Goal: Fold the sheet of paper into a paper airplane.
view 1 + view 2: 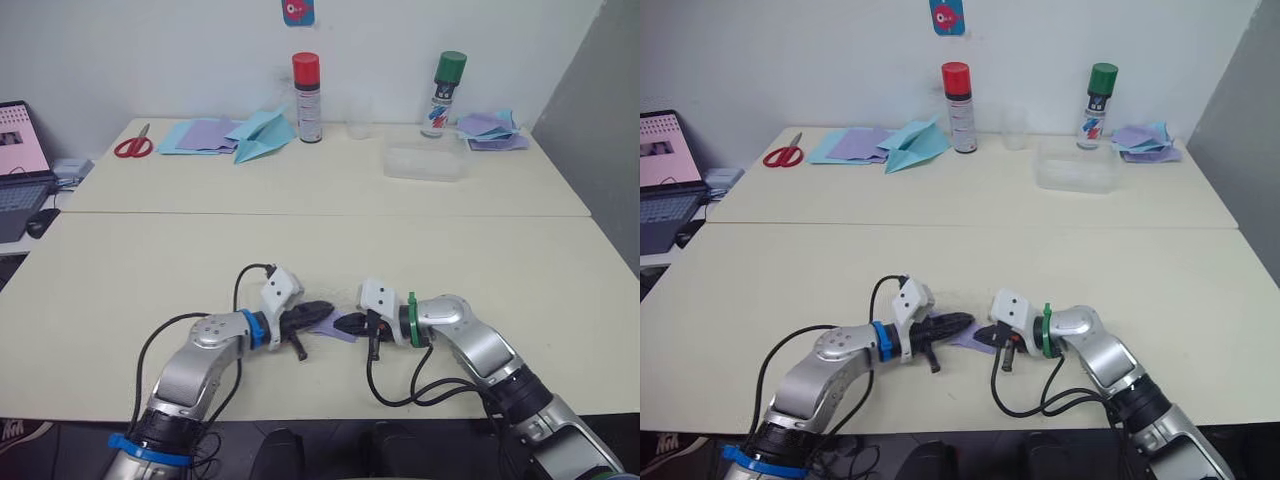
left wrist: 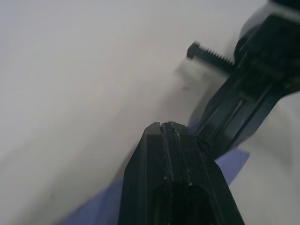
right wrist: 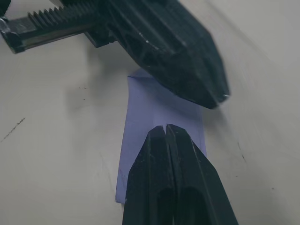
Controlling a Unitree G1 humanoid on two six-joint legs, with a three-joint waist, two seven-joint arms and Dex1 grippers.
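Near the cream table's (image 1: 150, 270) front edge lay the folded sheet of paper (image 3: 159, 122), flat between both pincers. The right pincer (image 3: 166, 129) pressed down on it and the left pincer moved just above it, both with fingers closed together.

Matt lavender sheet of paper (image 3: 159, 117)

No legible text on either spray can (image 1: 306, 97), the wall sticker (image 1: 298, 11) or the laptop (image 1: 22, 150).

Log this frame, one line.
left gripper: shut, moving above paper | right gripper: shut, on paper | sheet of paper: folded narrow, flat on table
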